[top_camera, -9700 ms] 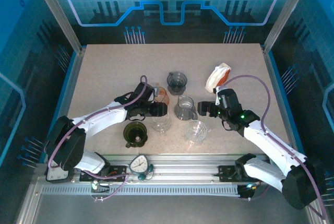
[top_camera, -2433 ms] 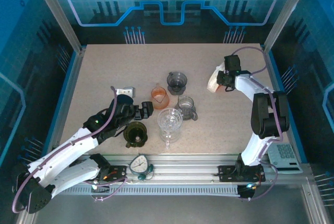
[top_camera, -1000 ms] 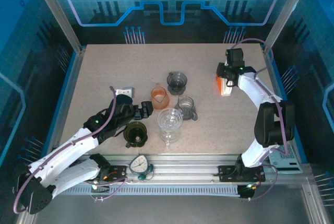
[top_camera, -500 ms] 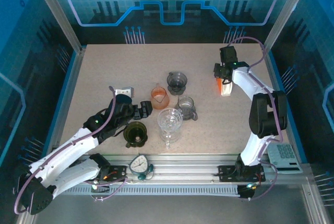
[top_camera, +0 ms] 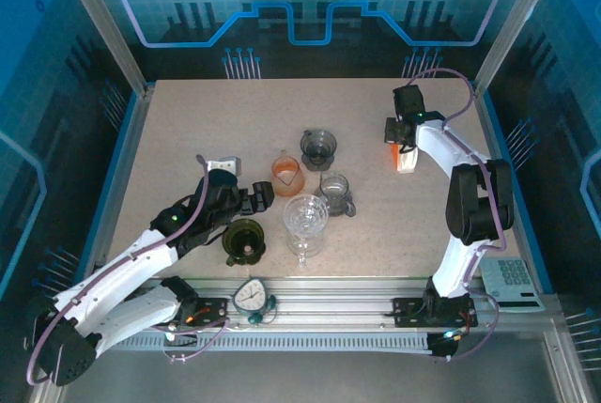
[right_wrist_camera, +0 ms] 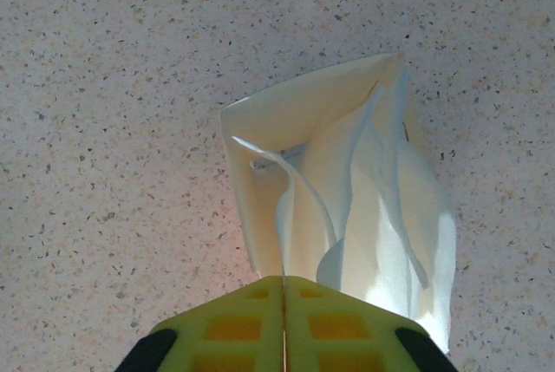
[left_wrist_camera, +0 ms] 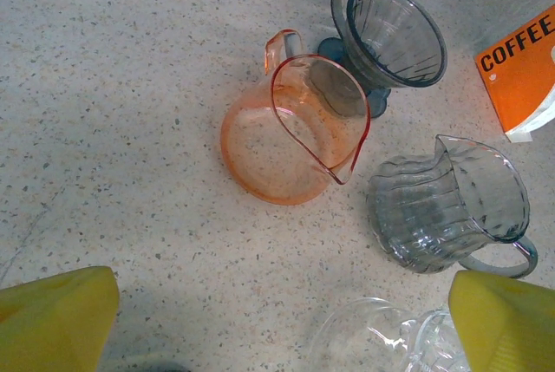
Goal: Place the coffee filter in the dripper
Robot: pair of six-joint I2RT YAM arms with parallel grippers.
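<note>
My right fingers [right_wrist_camera: 284, 285] are shut tight, pads flush together, pinched on the thin curling edge of a white paper coffee filter [right_wrist_camera: 299, 207]. It sticks up from the open mouth of the orange-and-white filter pack [top_camera: 405, 155]. That pack lies at about 2 o'clock on the speckled desk [top_camera: 188, 131], well apart from the glassware in the middle. My left fingers [left_wrist_camera: 277, 329] are spread wide and hold nothing, hovering near the orange translucent jug [left_wrist_camera: 295, 133].

The smoky grey cone dripper [top_camera: 318, 147] stands at roughly 9 o'clock from the pack. A dark green one [top_camera: 244, 239] sits nearer my left arm, so I cannot tell which is meant.

My grip catches only a sliver of paper, so I judge it could slip free as I lift. I may also have nipped a second sheet, or the pack wall, and would then drag the light pack along. Carrying towards 9 o'clock, a low wrist could clip the grey ribbed glass pitcher [top_camera: 333, 193].
</note>
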